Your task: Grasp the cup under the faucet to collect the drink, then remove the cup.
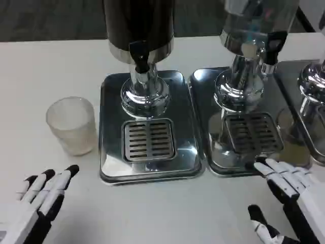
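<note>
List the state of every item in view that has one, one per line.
cup: upright, empty, on the table left of the dispensers, not under a faucet
dark dispenser: black tap not pouring, drip grate bare
clear dispenser: not pouring
left robot hand: open, holds nothing
right robot hand: open, fingertips at the clear dispenser's tray edge
</note>
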You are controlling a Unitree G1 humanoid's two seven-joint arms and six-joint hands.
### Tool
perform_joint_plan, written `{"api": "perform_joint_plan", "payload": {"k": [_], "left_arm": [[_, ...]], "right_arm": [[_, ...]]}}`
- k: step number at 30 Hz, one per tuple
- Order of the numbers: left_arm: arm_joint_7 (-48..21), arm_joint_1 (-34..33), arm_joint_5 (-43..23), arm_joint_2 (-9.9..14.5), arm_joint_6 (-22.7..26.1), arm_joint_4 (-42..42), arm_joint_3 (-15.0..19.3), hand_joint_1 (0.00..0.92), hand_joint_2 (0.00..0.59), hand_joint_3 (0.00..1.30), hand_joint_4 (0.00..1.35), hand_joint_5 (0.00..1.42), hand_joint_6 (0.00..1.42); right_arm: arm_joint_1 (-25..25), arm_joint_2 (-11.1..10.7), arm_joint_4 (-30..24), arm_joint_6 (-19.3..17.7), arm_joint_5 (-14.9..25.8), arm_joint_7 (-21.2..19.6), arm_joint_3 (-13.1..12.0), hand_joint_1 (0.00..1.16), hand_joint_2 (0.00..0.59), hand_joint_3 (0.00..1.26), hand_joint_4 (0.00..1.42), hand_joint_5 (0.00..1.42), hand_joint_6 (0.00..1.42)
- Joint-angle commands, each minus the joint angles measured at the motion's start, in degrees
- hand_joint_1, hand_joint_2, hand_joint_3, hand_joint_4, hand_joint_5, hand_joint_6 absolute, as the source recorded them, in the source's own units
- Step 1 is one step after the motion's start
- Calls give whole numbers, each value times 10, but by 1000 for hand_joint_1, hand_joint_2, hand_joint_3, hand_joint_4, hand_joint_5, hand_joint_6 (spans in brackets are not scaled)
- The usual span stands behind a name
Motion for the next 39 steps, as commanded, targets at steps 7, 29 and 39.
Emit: {"api": "perform_joint_plan", "payload": {"k": [7, 29, 39], "left_arm": [[9, -1, 8, 0, -14, 1, -9, 0, 50, 0, 0, 0, 0], [40, -53, -73, 5, -99, 90, 19, 0, 23, 0, 0, 0, 0], [69, -131, -130, -6, -112, 177, 37, 0, 4, 0, 0, 0, 40]], "right_arm": [[-6, -4, -3, -8, 9, 7, -4, 407, 452, 219, 158, 184, 212], [-30, 26, -8, 11, 1, 35, 17, 407, 452, 251, 185, 205, 231], [-33, 29, -10, 16, 2, 39, 19, 414, 461, 264, 195, 209, 246]]}}
